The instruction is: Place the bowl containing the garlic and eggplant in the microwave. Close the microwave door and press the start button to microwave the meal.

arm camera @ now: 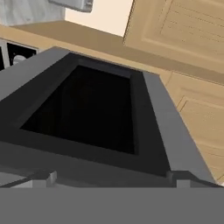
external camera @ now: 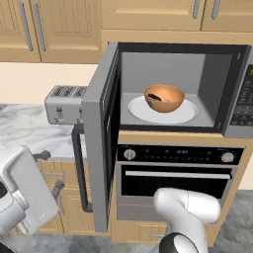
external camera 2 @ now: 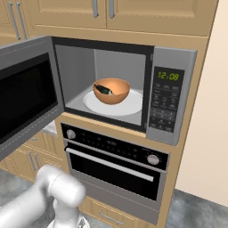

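Right in front of your pincer (arm camera: 111, 178), at the bottom of the hand view, the two grey fingertips stand spread wide and released, holding nothing. Just beyond them lies the microwave door (arm camera: 87, 118), its dark glass window and grey frame seen at a steep slant, so you sit close against a broad face of the swung-open panel. Which face it is I cannot tell from that view.

From the left base view, the door (external camera: 100, 143) hangs open towards you, hinged at the left of the microwave (external camera: 173, 89), long axis upright, with its vertical bar handle (external camera: 79, 168) on the outer side at the free edge. Your arm's elbow sits low before the black oven (external camera: 178, 173). My read: the coming move is a push on that panel, sweeping it rightwards on its hinge into the opening.

Further in, the orange-tan bowl (external camera 2: 111, 91) sits on the white turntable plate (external camera 2: 129, 107), well inside the cavity and clear of the front lip, so the door's arc looks free. The dark eggplant (external camera 2: 103, 89) shows inside; the garlic (external camera: 168, 100) is a pale speck beside it.

Farthest right, the keypad strip (external camera 2: 164, 100) waits, untouched. Off left, the toaster (external camera: 64, 104) stands behind the door on the counter (external camera: 24, 131), outside the swing.
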Robot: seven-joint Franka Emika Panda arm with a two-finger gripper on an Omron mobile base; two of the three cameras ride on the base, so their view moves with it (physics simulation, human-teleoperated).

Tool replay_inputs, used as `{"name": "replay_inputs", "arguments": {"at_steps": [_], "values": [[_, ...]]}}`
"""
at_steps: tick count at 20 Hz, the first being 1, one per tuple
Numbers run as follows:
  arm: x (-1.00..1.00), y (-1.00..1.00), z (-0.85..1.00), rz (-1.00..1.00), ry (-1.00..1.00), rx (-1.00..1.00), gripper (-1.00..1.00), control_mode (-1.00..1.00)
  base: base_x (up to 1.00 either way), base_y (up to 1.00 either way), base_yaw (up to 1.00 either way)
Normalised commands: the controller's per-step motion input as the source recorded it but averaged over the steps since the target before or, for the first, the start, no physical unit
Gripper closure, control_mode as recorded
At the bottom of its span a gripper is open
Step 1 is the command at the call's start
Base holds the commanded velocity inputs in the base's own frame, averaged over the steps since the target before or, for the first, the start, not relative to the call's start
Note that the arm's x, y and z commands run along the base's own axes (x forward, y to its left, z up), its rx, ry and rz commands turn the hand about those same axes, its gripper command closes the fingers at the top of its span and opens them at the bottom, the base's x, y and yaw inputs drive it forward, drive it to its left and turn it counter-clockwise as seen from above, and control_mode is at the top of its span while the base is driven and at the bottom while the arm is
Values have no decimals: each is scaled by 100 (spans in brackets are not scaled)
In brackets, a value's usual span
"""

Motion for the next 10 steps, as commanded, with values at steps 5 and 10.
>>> {"name": "replay_inputs", "arguments": {"at_steps": [5, 10], "values": [[38, -1, 0, -33, 0, -4, -100, -100, 0, 0, 0], [35, -20, 0, -33, 0, -2, -100, -100, 0, 0, 0]]}}
